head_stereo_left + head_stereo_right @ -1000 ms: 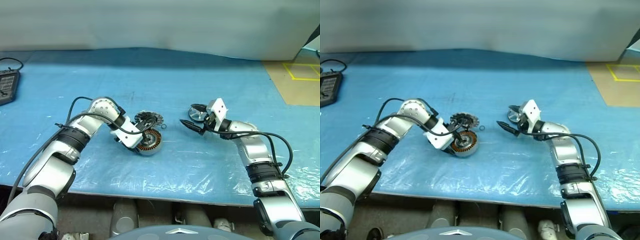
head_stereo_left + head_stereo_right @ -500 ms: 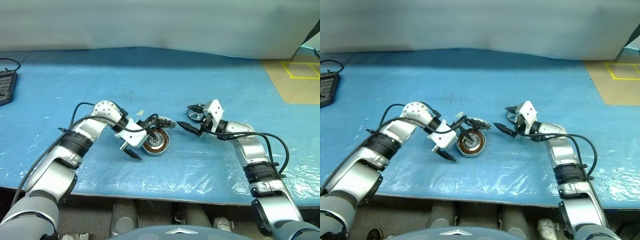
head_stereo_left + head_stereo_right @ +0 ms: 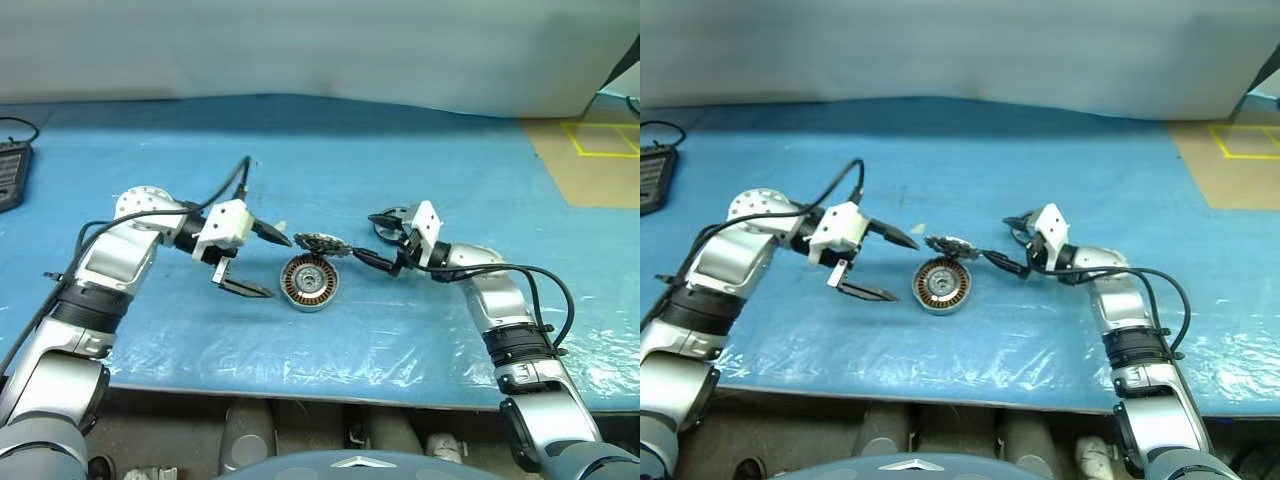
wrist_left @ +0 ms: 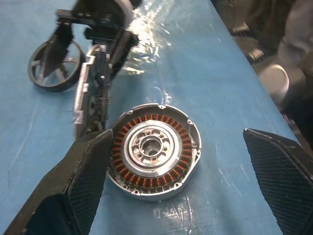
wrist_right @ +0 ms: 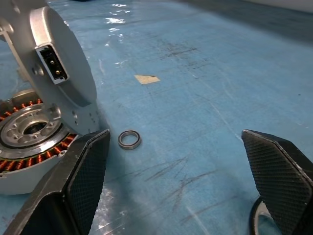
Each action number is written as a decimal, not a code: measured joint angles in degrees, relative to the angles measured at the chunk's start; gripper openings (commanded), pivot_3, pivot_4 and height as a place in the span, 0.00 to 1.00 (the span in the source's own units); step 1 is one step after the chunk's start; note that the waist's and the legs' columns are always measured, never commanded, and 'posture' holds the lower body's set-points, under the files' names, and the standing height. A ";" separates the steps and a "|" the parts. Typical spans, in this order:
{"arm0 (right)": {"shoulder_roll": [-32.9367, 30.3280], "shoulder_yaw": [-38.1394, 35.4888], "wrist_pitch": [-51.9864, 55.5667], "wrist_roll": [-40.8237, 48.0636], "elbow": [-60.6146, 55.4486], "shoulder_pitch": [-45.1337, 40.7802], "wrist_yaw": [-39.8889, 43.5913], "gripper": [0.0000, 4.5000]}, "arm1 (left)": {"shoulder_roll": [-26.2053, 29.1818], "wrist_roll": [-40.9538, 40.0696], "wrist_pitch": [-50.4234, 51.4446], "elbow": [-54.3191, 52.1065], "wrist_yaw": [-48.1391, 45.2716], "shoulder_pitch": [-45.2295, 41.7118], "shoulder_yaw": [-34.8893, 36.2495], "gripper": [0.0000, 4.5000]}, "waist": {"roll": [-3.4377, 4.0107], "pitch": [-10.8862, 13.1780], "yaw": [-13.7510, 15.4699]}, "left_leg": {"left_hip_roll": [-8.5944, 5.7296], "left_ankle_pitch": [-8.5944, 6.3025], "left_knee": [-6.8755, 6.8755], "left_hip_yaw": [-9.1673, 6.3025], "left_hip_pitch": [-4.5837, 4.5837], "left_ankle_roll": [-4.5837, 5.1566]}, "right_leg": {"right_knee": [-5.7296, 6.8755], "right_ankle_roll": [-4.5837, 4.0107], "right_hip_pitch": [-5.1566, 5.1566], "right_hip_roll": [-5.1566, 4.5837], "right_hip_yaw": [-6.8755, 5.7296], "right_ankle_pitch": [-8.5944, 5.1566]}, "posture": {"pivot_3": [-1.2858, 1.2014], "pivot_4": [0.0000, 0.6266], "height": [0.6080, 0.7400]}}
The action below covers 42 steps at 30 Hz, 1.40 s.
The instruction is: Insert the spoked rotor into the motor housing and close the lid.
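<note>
Nothing assembled yet: motor housing (image 3: 309,283) sits empty on the surface (image 3: 400,180), spoked rotor (image 3: 391,226) lies apart, lid (image 3: 318,243) stands tipped up against the housing, and the left end effector (image 3: 259,262) and right end effector (image 3: 371,238) both gape, holding nothing.

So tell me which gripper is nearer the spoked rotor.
Right. The right gripper is open just beside the spoked rotor; the left gripper hangs open beyond the motor housing, much farther off.
</note>
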 measured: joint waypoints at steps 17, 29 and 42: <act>3.27 4.29 -5.02 -2.62 8.01 -3.19 2.51 1.00 | -5.32 -1.47 -1.35 -6.38 20.51 21.93 10.42 0.99 | 0.00 0.00 -1.04 | 0.02 -0.01 0.08 -0.01 -0.01 0.06 | -0.02 0.00 0.01 0.00 0.01 0.00 | 0.52 0.24 1.00; 5.60 5.31 -14.41 -6.54 18.97 -7.65 0.59 1.00 | -6.39 -0.89 -3.08 -6.40 24.00 22.64 10.42 0.99 | 0.00 0.00 -1.04 | 0.02 0.09 0.10 -0.01 -0.01 0.24 | 0.00 -0.01 0.01 0.01 0.02 0.00 | 0.52 0.24 1.00; 9.51 6.84 -19.82 -9.99 25.87 -9.89 -1.28 1.00 | -6.40 -0.64 -4.04 -4.65 24.97 22.53 10.42 0.99 | 0.00 0.00 -1.56 | 0.06 0.06 0.13 0.00 0.01 0.30 | 0.04 -0.02 0.01 0.03 0.02 0.00 | 0.52 0.24 1.00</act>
